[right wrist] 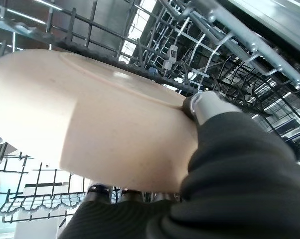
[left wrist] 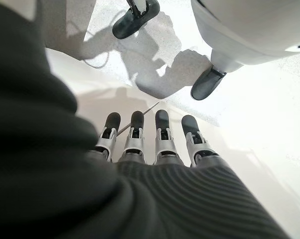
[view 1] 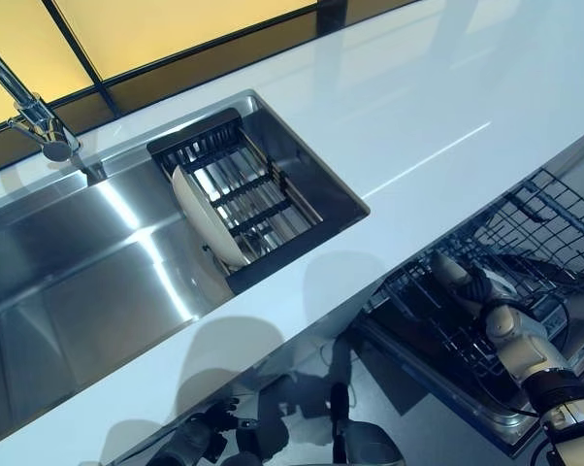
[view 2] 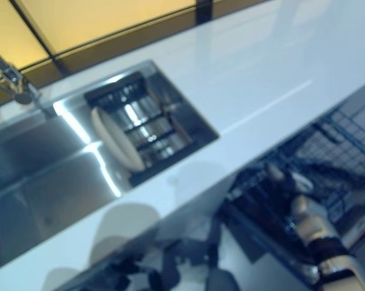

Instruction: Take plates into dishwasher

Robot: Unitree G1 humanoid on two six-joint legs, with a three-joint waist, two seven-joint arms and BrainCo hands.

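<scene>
Plate (right wrist: 90, 124) pinched between right hand (right wrist: 210, 107) fingers

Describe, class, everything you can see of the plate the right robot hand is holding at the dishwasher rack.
The plate is cream-coloured, round and matt, with a faint raised ring on the face that shows; it looks like ceramic or melamine. It is whole and looks clean. The right robot hand pinches its rim, thumb on one face and fingers beneath. It is held tilted among the dark wires of the dishwasher rack; whether it touches them cannot be told.

Steel sink (view 1: 69, 282), tap (view 1: 30, 112), white counter (view 1: 418, 107)
</scene>
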